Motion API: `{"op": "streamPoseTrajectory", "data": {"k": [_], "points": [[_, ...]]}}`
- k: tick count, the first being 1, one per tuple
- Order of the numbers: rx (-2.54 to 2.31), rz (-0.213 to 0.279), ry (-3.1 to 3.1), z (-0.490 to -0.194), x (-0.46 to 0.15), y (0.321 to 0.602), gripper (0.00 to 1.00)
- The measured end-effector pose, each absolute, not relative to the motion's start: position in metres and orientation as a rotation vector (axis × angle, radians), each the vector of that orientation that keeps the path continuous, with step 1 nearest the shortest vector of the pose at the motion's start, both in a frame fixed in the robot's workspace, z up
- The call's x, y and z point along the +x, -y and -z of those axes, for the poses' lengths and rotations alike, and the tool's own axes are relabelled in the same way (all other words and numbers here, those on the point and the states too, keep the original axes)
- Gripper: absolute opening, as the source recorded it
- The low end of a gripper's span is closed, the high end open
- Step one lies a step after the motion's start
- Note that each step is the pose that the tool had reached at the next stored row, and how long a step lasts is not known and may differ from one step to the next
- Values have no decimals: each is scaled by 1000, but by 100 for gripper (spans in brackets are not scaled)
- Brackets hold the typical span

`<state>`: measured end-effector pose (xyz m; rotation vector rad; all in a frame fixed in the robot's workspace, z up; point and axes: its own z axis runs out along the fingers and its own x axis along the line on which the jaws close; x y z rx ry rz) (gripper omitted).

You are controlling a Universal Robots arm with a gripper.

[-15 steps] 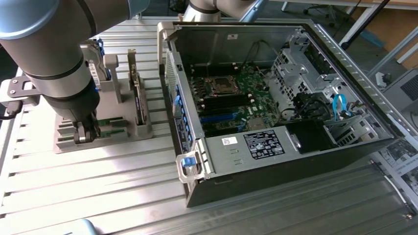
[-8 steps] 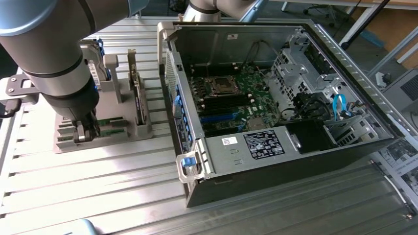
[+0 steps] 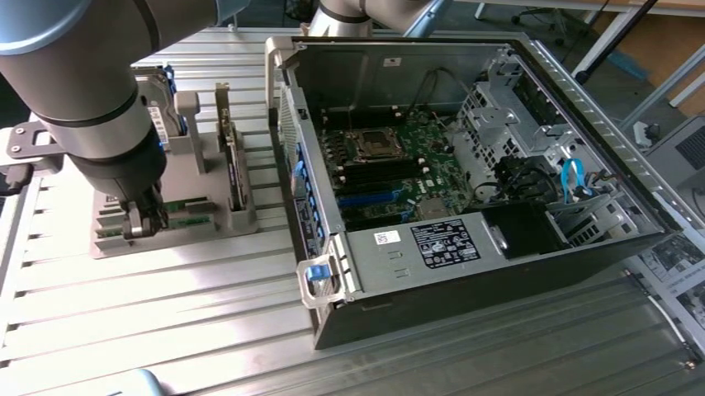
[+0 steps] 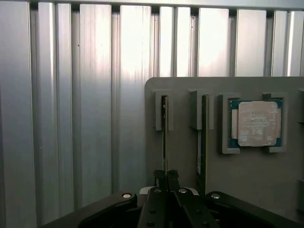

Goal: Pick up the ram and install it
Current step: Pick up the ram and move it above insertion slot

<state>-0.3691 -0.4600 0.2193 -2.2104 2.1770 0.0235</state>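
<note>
Gripper (image 4: 166,176) jaws pinch narrowly on the ram (image 4: 164,128), which stands on edge in the grey holder (image 4: 183,142). Its arm (image 3: 99,107) reaches straight down at the exterior view's left. Wrist view gives a second stick (image 4: 203,137) and processor (image 4: 256,123); exterior view, the open computer case (image 3: 463,313).

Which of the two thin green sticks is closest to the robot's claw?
The thin green circuit-board stick farther from the square silver processor chip. The gripper is closed on its middle, while the other stick stands free, next to the chip.
</note>
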Motion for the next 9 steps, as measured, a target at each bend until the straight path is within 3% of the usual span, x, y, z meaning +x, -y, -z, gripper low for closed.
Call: {"op": "streamPoseTrajectory", "data": {"k": [9], "points": [[-2210,-23,-2177,-225,-369,460,12]]}}
